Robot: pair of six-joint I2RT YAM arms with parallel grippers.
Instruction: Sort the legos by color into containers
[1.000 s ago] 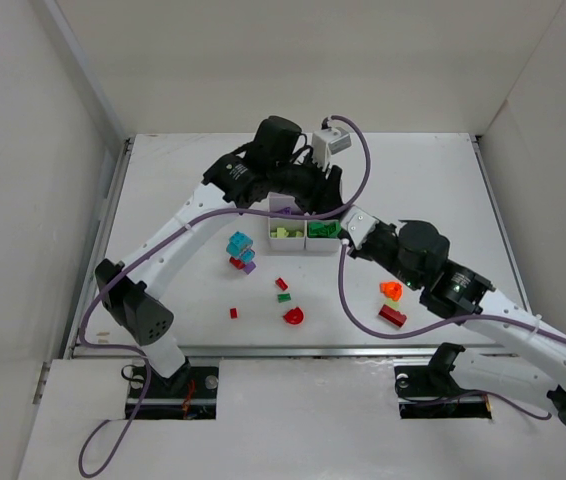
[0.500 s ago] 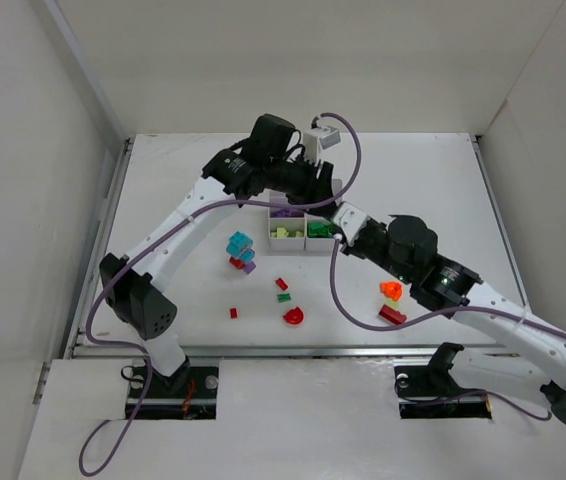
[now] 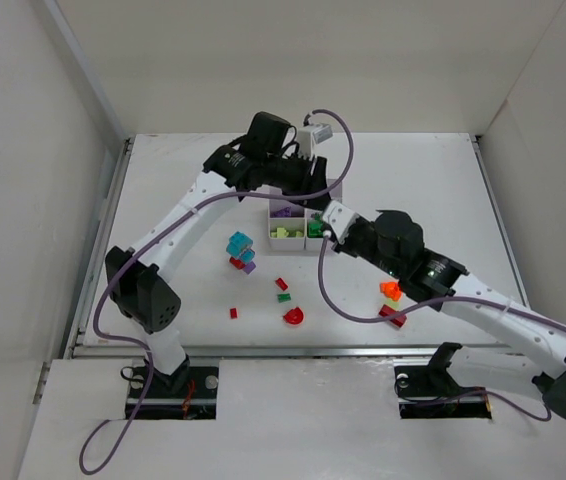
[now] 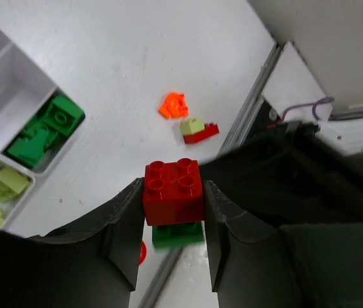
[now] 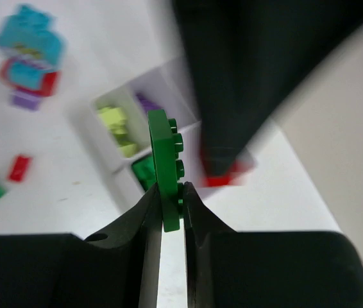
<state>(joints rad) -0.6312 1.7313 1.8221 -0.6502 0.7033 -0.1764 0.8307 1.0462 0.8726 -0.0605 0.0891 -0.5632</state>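
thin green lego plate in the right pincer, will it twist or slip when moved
The thin green studded plastic plate looks rigid, so it probably won't bend. The right pincer grips only its lower end, most of it standing free above, so it might pivot if bumped. Being so small, it is likely very light.

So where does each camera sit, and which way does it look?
Top camera: above and behind the arms, looking down at the table; both arms show, reaching to the white tray.
Left wrist camera: on the left arm, looking down past the left gripper, shut on a red brick; its dark fingers show.
Right wrist camera: on the right arm, looking past the right gripper, shut on a green plate; its fingers show.
Shared: all three see the tray's green bricks.
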